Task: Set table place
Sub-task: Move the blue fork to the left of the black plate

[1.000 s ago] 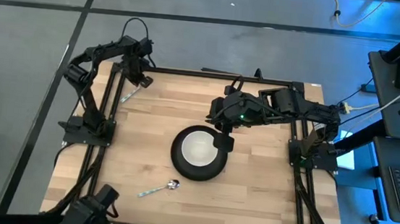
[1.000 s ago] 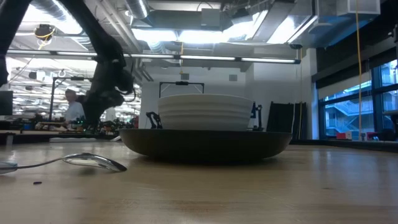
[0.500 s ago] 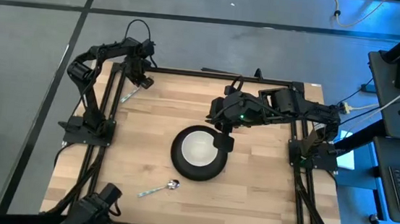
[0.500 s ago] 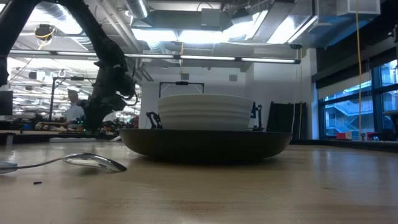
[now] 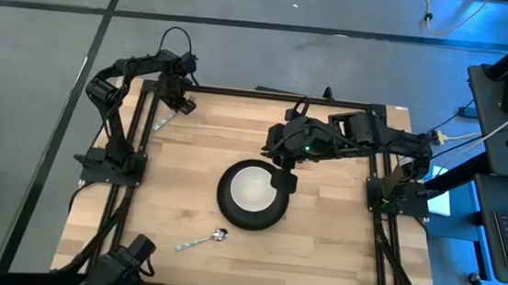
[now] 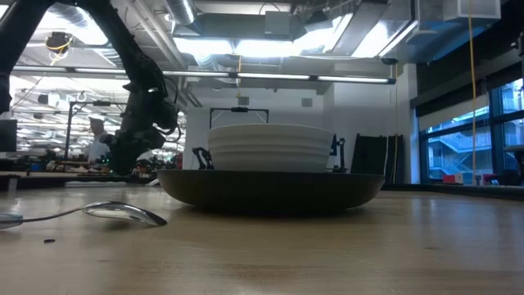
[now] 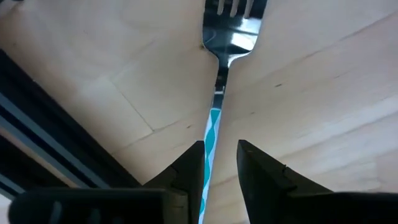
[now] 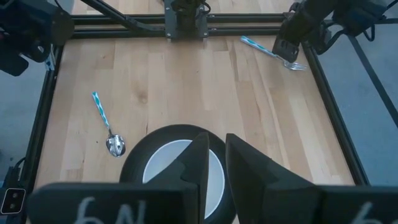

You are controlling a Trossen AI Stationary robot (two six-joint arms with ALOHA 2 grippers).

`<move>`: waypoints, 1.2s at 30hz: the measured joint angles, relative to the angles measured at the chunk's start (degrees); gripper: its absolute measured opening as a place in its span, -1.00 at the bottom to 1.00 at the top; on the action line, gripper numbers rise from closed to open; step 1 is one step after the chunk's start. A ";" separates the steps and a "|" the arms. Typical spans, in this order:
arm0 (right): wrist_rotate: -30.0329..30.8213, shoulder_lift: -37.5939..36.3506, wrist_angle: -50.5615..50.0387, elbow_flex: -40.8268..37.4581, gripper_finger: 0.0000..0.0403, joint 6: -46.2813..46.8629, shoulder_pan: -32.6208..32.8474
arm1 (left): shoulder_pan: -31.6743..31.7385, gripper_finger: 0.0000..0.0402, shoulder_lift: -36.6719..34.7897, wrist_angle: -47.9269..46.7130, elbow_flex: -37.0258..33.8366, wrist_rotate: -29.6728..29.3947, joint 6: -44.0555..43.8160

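Left gripper (image 7: 221,163) fingers slightly parted, straddling the teal-striped fork (image 7: 219,93) handle on the table (image 5: 337,251), right gripper (image 8: 216,163) fingers narrowly apart, empty, above the white bowl (image 5: 252,188) on its black plate (image 5: 229,212)

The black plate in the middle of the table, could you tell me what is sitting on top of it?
A white bowl sits centred on the black plate. From table height its inside is hidden; from above it looks empty.

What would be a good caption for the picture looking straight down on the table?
Left gripper over a fork at the table's far corner; bowl on plate.
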 joint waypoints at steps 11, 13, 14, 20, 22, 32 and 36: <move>0.02 0.00 0.00 -0.01 -0.71 0.01 0.01 | 0.02 -0.57 1.19 -0.24 0.00 2.47 -3.50; 0.01 0.00 0.00 -0.01 -0.71 0.00 0.01 | 0.15 -0.57 1.19 -0.21 0.00 0.47 -6.22; 0.02 0.00 0.00 -0.01 -0.71 0.00 0.01 | 0.15 -0.57 1.19 0.04 0.00 -0.43 -7.22; 0.02 0.00 0.00 -0.01 -0.71 -0.02 0.01 | 0.28 -0.57 1.19 0.15 0.00 0.36 -7.48; 0.02 0.00 0.00 -0.01 -0.71 -0.02 0.01 | 0.37 -0.57 1.68 0.20 0.05 1.59 -7.75; 0.02 0.00 0.00 -0.01 -0.71 -0.04 0.01 | -0.85 -0.60 5.69 -2.35 1.58 1.72 -8.68; 0.02 0.00 0.00 -0.01 -0.71 -0.09 0.01 | -1.33 -0.60 5.70 -2.23 1.57 0.68 -9.03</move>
